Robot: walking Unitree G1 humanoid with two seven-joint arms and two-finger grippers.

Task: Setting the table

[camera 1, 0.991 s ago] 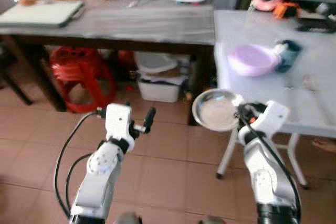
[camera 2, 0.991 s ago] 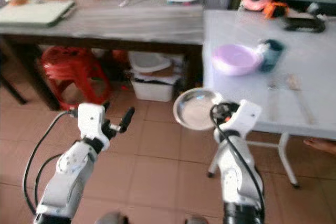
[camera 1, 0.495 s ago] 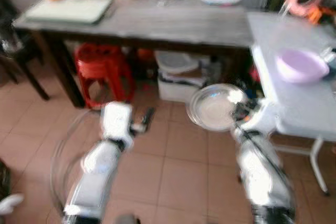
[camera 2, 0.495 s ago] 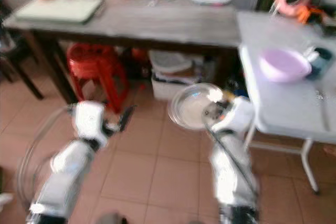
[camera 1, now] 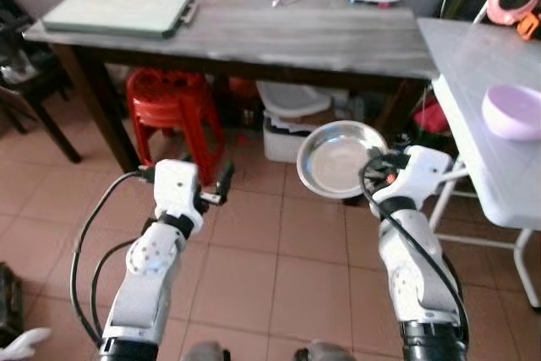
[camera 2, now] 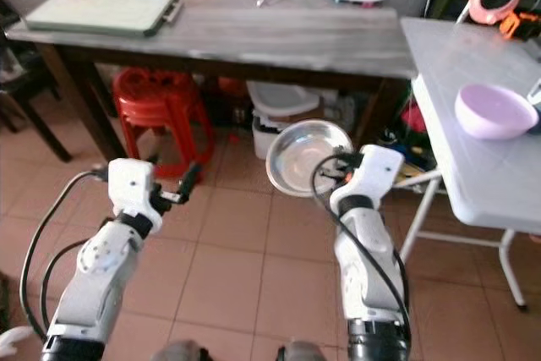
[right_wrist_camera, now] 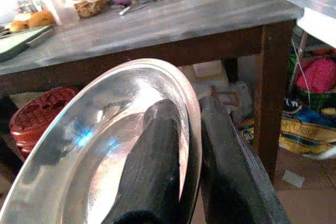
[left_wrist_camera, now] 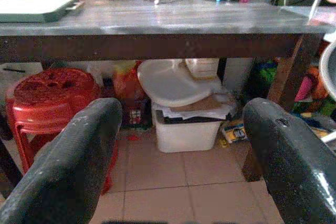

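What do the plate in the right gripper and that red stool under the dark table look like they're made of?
Plate: looks like polished metal, probably stainless steel; it is silver with mirror-like glare, and the right gripper pinches its thin rim. Red stool: likely moulded plastic, judging by its uniform glossy red and patterned seat.

The two head views look forward and down from above both arms, sharing the dark wooden table (camera 1: 254, 40), the tiled floor and the white table (camera 2: 473, 124). Each wrist view looks low and close along its own fingers toward that wooden table's underside, both catching the red stool (left_wrist_camera: 47, 93)
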